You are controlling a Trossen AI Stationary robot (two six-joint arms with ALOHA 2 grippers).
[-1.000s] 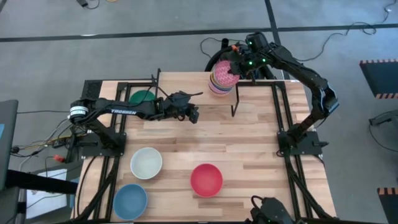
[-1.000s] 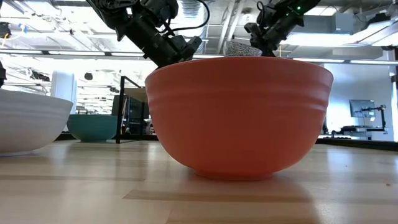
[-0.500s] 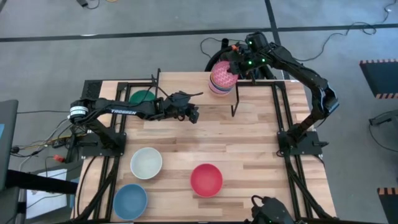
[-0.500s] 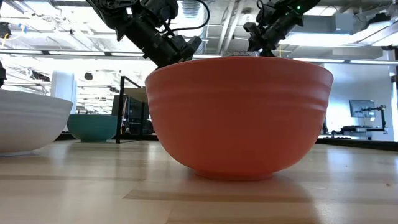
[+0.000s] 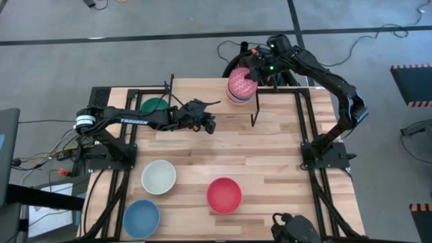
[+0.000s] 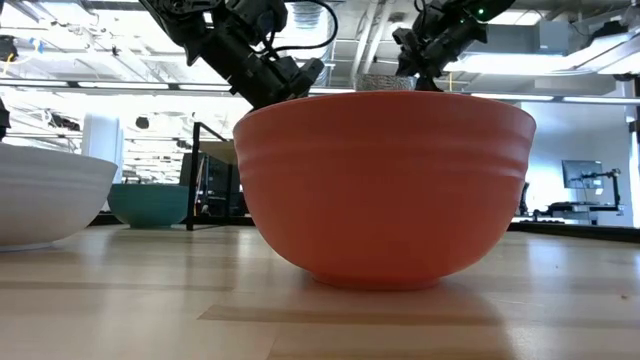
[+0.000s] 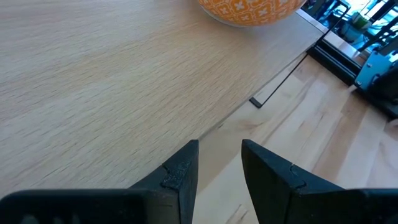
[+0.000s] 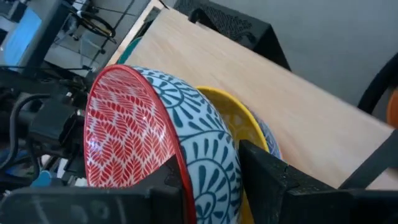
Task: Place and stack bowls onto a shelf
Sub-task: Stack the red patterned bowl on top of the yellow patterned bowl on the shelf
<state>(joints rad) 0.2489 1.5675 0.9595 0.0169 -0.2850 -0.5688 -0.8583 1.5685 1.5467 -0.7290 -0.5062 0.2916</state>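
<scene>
My right gripper point(image 5: 252, 73) is part open at a bowl point(image 5: 239, 82) at the far end of the shelf point(image 5: 202, 91). The bowl is pink-red inside and has a blue pattern outside point(image 8: 205, 155). It is over a stack of bowls point(image 5: 234, 100) whose top one is yellow point(image 8: 239, 121). My left gripper point(image 5: 210, 125) hangs open and empty over the shelf's near edge point(image 7: 217, 124). An orange-patterned bowl point(image 7: 249, 9) stands on the shelf beyond it. A green bowl point(image 5: 155, 106) rests on its base left of the shelf. My right gripper is around the pink-red bowl's wall at the rim point(image 8: 186, 165), on the side nearest the gripper. One finger point(image 8: 165, 186) is inside and one point(image 8: 267, 168) outside. The bowl is tilted steeply over the yellow bowl. I cannot tell whether they touch.
A cream-white bowl point(image 5: 159, 176), a red bowl point(image 5: 224, 194) and a blue bowl point(image 5: 142, 218) stand on the near half of the plank table point(image 5: 283, 162). In the low view the red bowl point(image 6: 385, 180) hides most of the shelf. The shelf's black legs point(image 5: 255, 111) rise at its right end.
My right gripper has hardly moved at the pink-red bowl. The bowl now covers most of the stack, which showed beside it before.
</scene>
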